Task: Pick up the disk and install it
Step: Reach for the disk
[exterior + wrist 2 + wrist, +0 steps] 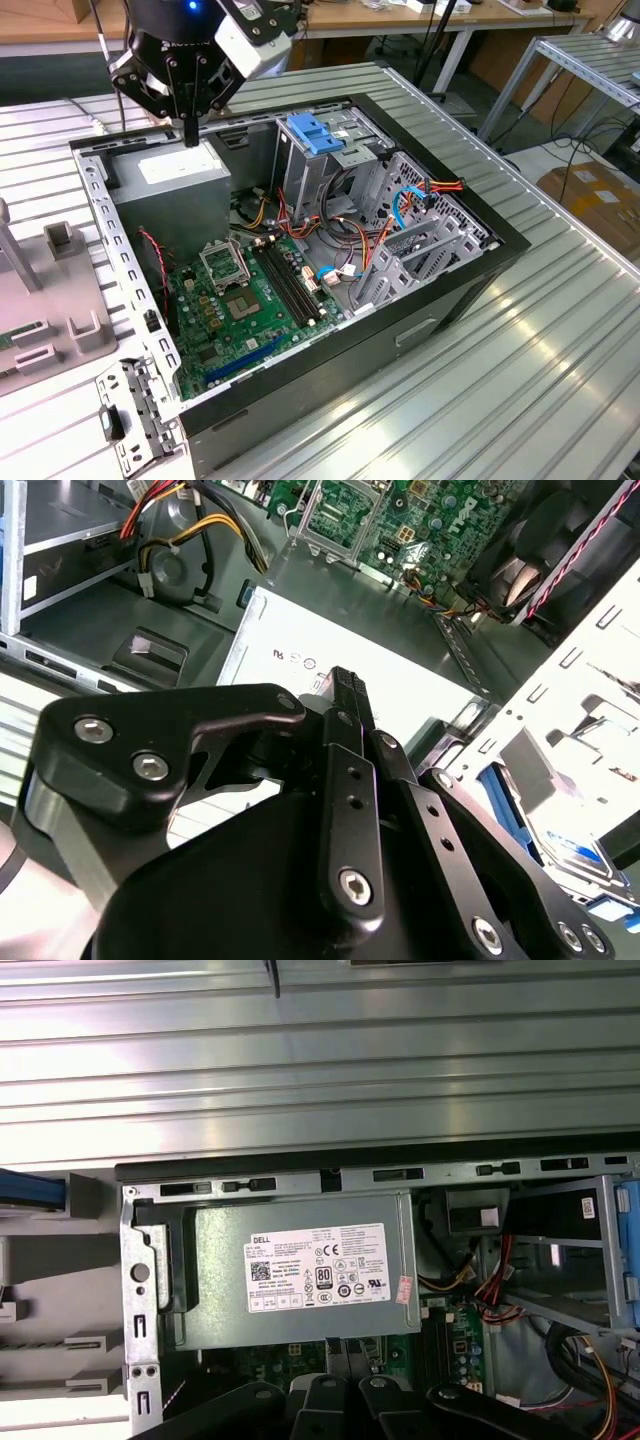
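Black gripper (pixel 190 138); just beneath it a grey box (pixel 165 205) with white label (pixel 317 1280); green board (pixel 240 310) and light-blue latch (pixel 313 133) farther off.

Blue-railed disk (pixel 30 1192) outside the case

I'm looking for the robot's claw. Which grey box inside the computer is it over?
The power supply box, the one with the white label. The gripper hangs right above it; the drive cage beside it carries a blue latch instead.

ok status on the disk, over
Gripper shut, empty, over the power supply. Disk not picked up, outside the case frame. That frame stands between them.
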{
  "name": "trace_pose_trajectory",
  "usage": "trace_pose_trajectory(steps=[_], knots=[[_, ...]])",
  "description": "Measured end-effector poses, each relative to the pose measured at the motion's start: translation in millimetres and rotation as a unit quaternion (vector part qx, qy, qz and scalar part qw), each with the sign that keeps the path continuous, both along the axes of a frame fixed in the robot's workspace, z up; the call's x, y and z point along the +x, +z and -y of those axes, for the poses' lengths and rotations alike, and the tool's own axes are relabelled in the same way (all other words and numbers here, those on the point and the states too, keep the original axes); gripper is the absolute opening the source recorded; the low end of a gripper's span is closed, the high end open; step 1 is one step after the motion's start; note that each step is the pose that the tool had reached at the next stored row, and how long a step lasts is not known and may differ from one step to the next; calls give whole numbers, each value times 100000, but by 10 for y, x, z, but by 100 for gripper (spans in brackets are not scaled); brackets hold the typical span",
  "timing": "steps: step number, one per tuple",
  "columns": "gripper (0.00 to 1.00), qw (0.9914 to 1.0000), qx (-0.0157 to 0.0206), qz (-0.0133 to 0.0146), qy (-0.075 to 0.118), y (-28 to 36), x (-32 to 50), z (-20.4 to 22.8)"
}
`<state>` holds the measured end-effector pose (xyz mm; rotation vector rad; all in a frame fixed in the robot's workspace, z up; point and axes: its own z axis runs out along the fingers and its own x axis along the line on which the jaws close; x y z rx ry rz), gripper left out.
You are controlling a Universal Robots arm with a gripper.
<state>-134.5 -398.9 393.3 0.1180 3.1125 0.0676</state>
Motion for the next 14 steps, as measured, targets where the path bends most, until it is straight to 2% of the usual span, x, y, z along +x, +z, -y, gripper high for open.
trace_pose_trajectory(steps=[14], knots=[[11, 100000, -1, -1, 2, 0, -53, 0]])
